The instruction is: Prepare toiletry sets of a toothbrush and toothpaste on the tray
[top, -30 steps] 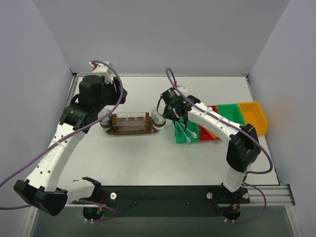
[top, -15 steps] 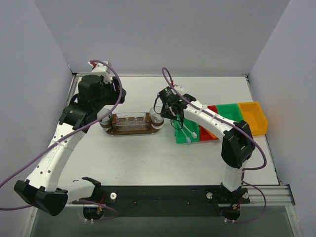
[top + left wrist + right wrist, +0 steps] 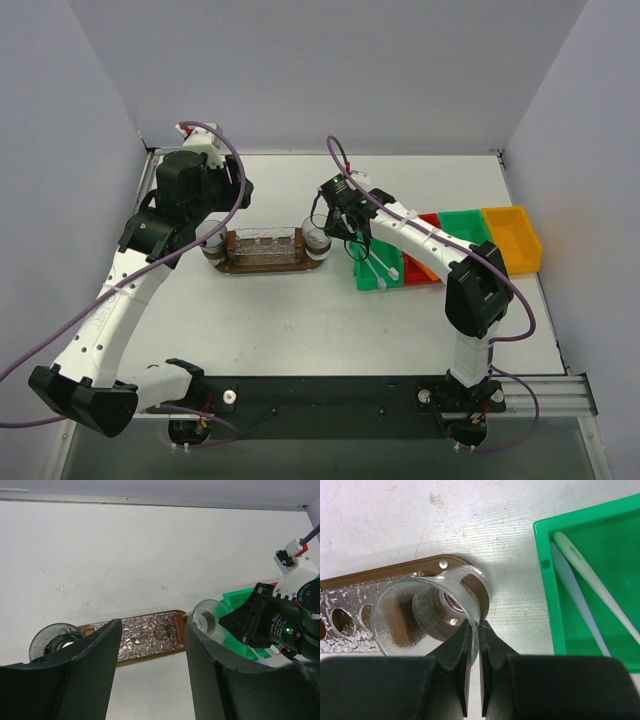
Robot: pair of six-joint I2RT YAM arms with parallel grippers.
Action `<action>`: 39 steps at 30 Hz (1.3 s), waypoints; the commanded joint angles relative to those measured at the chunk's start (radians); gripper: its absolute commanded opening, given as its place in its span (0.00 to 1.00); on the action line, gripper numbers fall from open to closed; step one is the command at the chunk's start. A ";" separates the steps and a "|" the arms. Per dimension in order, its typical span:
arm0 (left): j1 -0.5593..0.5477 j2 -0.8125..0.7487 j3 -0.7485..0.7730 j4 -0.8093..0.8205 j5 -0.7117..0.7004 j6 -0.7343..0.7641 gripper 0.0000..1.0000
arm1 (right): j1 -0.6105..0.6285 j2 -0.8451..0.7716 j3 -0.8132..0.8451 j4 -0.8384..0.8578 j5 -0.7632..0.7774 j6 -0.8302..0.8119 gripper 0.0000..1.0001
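I see the tray (image 3: 265, 269) lying crosswise mid-table, carrying a clear dimpled rack (image 3: 265, 247) with round holes. A cup (image 3: 318, 240) sits at its right end and a left cup (image 3: 212, 240) at the other. The toothbrushes (image 3: 378, 268) lie slantwise in the green bin (image 3: 362, 281), just right of the tray.

Since a second ago, my right gripper (image 3: 335, 228) and its cup have edged left, closer over the tray's end; the left arm has barely moved.

Only the right wrist view shows the right jaws pinching the cup's near wall. Only the left wrist view shows the left gripper (image 3: 152, 625) with its jaws spread, empty, above the tray's left half.
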 commanded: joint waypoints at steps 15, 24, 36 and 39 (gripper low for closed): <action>0.015 -0.006 0.003 0.020 0.006 0.004 0.63 | -0.008 0.004 0.060 0.047 -0.022 -0.012 0.00; 0.019 -0.006 0.003 0.023 0.007 0.003 0.63 | -0.008 0.010 0.061 0.045 -0.033 -0.014 0.00; 0.022 -0.006 -0.002 0.024 0.013 0.003 0.64 | -0.008 0.010 0.072 0.045 -0.043 -0.028 0.16; 0.024 -0.006 -0.003 0.024 0.015 0.004 0.64 | -0.008 0.010 0.077 0.045 -0.042 -0.028 0.20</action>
